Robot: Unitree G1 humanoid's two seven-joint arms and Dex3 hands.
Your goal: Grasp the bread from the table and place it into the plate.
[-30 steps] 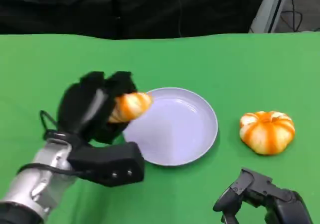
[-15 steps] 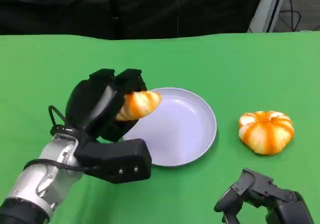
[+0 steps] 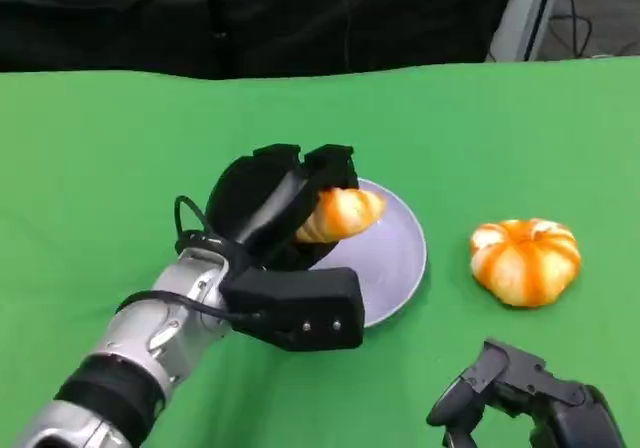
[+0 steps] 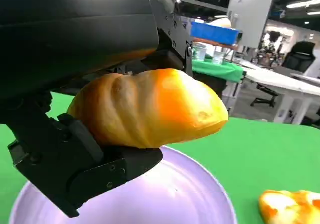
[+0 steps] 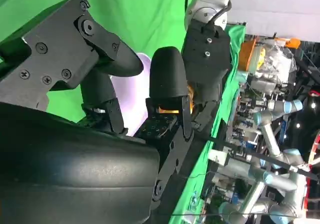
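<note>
My left hand (image 3: 275, 203) holds a golden oblong bread (image 3: 340, 214) above the left part of the pale lilac plate (image 3: 395, 258). In the left wrist view the bread (image 4: 150, 109) sits between black fingers (image 4: 85, 164), just over the plate (image 4: 175, 194). Above the table's front right edge hovers my right hand (image 3: 520, 398), with nothing in it and its fingers (image 5: 167, 81) apart. In the right wrist view a sliver of the plate (image 5: 137, 104) and my left hand (image 5: 207, 59) lie beyond those fingers.
An orange-and-white pumpkin-shaped bun (image 3: 526, 260) lies on the green table (image 3: 120, 168) to the right of the plate, and its edge shows in the left wrist view (image 4: 292, 211). A dark backdrop runs along the table's far edge.
My left hand has carried the bread to the right, from beside the plate's left rim to over the plate. The right hand has stayed in place.
</note>
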